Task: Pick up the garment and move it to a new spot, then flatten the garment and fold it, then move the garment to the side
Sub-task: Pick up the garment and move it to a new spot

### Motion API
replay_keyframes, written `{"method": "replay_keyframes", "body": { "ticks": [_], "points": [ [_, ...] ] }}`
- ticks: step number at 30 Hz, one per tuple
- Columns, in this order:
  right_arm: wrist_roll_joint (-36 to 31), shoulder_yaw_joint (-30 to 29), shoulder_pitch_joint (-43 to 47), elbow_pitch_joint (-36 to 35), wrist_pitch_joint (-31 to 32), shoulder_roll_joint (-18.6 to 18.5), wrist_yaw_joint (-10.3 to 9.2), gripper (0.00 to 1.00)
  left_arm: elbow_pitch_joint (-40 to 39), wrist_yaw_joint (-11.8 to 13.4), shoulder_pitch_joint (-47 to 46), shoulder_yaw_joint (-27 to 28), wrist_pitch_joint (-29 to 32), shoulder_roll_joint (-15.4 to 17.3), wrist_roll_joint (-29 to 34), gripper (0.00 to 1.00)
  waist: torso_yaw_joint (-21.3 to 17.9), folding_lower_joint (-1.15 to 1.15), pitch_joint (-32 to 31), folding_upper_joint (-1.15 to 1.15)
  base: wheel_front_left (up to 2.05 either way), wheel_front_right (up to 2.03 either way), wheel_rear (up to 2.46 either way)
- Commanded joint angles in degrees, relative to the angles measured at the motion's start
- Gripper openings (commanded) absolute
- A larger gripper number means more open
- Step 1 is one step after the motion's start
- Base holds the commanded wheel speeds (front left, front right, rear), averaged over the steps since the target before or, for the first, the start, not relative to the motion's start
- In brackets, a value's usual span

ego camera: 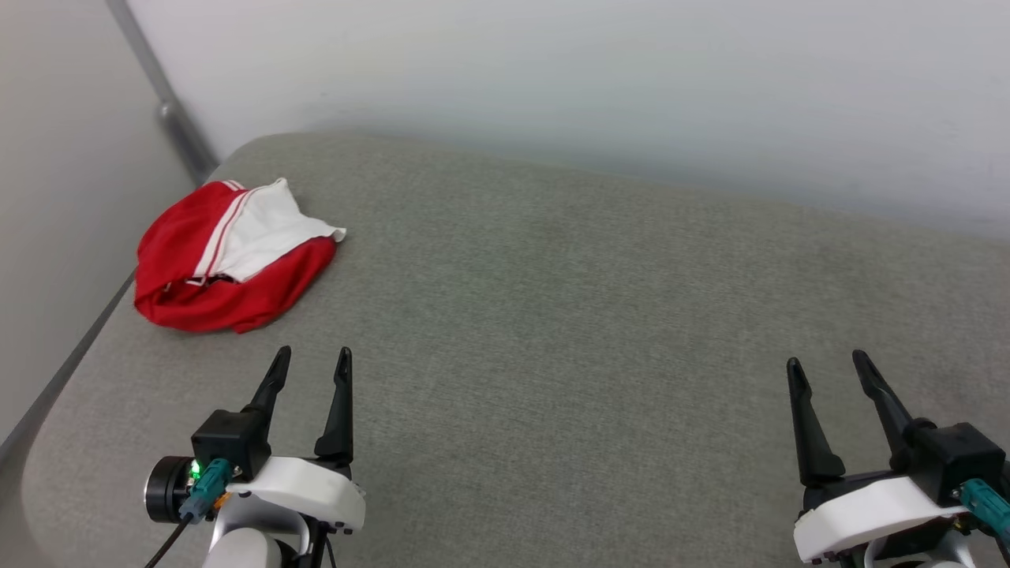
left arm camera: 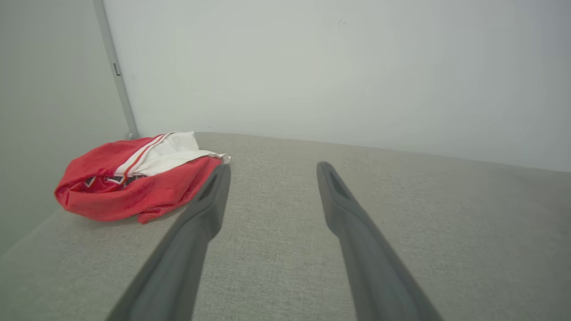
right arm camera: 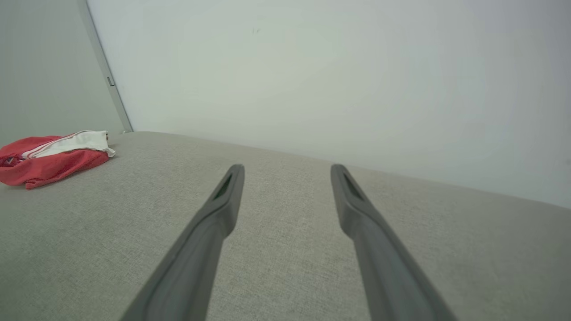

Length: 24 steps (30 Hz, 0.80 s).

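The left gripper point(ego camera: 314, 353) and the right gripper point(ego camera: 825, 360) hung over the near part of the gray cushion point(ego camera: 568, 300), fingers spread apart, holding nothing. The red shirt point(ego camera: 201, 304) lay crumpled by the cushion's far left edge near the wall point(ego camera: 552, 79), with open cushion stretching away to its right.

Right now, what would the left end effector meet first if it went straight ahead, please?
Probably the pale wall behind the cushion; the left end effector points just right of the garment. Depth is unclear.
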Motion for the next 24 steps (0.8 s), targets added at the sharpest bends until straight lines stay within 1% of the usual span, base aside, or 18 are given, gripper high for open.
{"method": "replay_keyframes", "body": {
  "ticks": [1,9,14,19,24],
  "points": [
    [-0.25,0.45,-0.55,-0.39,-0.21,0.10,-0.04,1.00,-0.16,0.10,-0.55,0.32,-0.14,0.03,-0.04,1.00,2.77,0.00,0.47,0.00,0.00,0.00,0.00],
    [-0.56,3.22,-1.71,-1.01,0.27,0.10,-0.04,1.00,-0.69,0.04,-0.31,2.76,-0.14,-0.20,-0.03,1.00,9.64,0.00,1.45,0.00,0.00,0.00,0.00],
    [-0.94,4.52,-2.44,-1.56,0.63,0.09,-0.04,1.00,-1.13,-0.03,0.07,3.90,-0.14,-0.31,0.29,1.00,12.82,0.00,2.17,0.00,0.00,0.00,0.00],
    [-1.07,4.79,-2.70,-2.24,0.94,0.02,-0.04,1.00,-1.37,-0.06,-0.11,4.70,-0.14,-0.42,0.29,1.00,14.86,0.00,2.77,0.00,0.00,0.00,0.00],
    [-1.16,4.70,-3.11,-2.64,1.30,-0.13,-0.04,1.00,-1.73,-0.10,-1.00,4.89,-0.14,-0.50,0.49,1.00,15.58,0.00,3.32,0.00,0.00,0.00,0.00]
  ]
}}
